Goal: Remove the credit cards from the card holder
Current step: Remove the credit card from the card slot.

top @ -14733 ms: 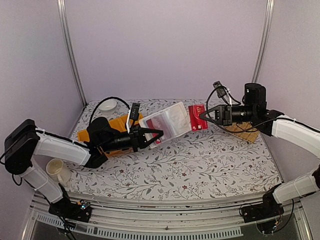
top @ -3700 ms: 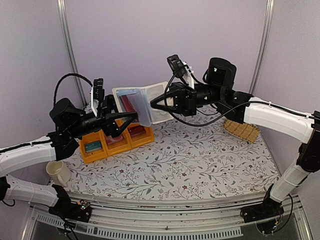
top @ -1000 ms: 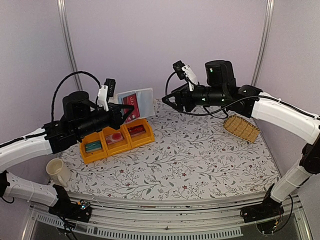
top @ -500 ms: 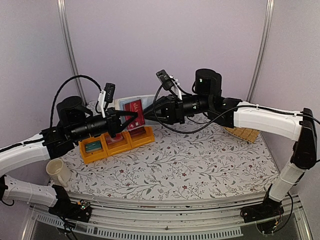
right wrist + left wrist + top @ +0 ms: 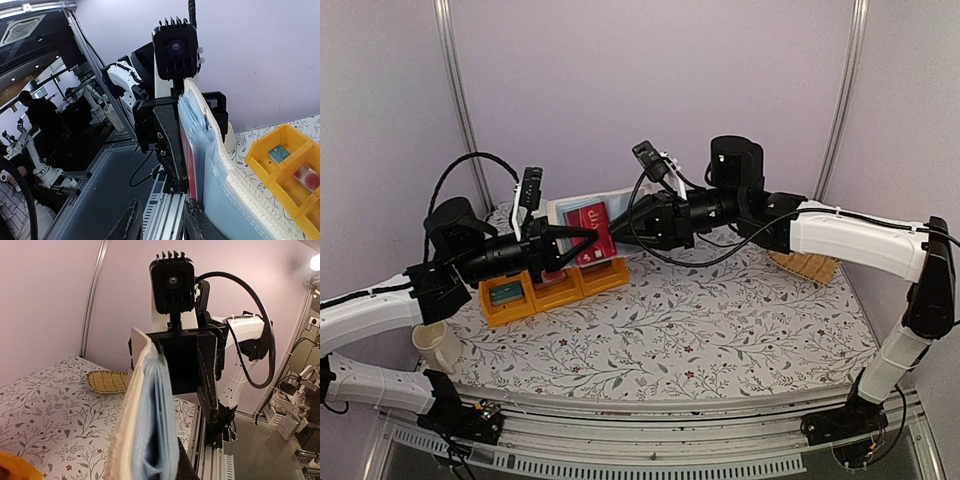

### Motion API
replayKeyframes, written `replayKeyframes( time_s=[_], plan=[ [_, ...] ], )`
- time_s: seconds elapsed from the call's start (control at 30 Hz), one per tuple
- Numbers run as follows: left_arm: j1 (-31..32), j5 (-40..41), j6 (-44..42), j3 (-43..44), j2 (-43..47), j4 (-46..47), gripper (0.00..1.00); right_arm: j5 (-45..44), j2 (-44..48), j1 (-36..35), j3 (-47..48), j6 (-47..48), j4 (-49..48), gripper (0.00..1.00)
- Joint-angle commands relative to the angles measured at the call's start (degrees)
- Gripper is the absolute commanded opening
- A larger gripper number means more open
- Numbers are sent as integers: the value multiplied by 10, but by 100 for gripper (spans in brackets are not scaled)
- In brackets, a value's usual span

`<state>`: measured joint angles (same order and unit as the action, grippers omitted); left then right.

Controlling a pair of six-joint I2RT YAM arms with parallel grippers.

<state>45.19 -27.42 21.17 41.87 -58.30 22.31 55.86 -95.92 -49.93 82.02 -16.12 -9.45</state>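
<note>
Hovering above the far-left part of the flowered table (image 5: 720,320), around 11 o'clock in the overhead view, the card holder (image 5: 612,203) stood on edge in the air with its pale blue leaves fanned. The left gripper (image 5: 578,240) was clamped tight on its lower part, reaching in from 9 o'clock. A red card (image 5: 588,228) showed through a clear sleeve. The right gripper (image 5: 620,232) met the holder from 3 o'clock. Its jaws stood partly apart with a clear gap, one finger (image 5: 197,222) against the leaves, gripping nothing that could be seen. Below, at 10 o'clock, yellow bins (image 5: 558,297) held a teal card (image 5: 506,293) in the leftmost compartment. A straw basket (image 5: 805,265) lay at 2 o'clock and a mug (image 5: 435,345) at 8 o'clock.
</note>
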Motion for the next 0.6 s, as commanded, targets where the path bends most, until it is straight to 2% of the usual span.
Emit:
replayKeyframes(
  time_s=[0.0,0.1,0.27,0.57],
  plan=[
    [6,-90,5,0,0,74,0,-33,4,6,24,18,44,30],
    [6,-92,2,1,1,69,0,-66,18,7,34,48,92,33],
    [6,-72,-8,-3,9,56,0,-108,45,15,23,68,103,34],
    [6,-68,4,1,-10,73,0,-67,13,1,39,54,93,30]
  ],
)
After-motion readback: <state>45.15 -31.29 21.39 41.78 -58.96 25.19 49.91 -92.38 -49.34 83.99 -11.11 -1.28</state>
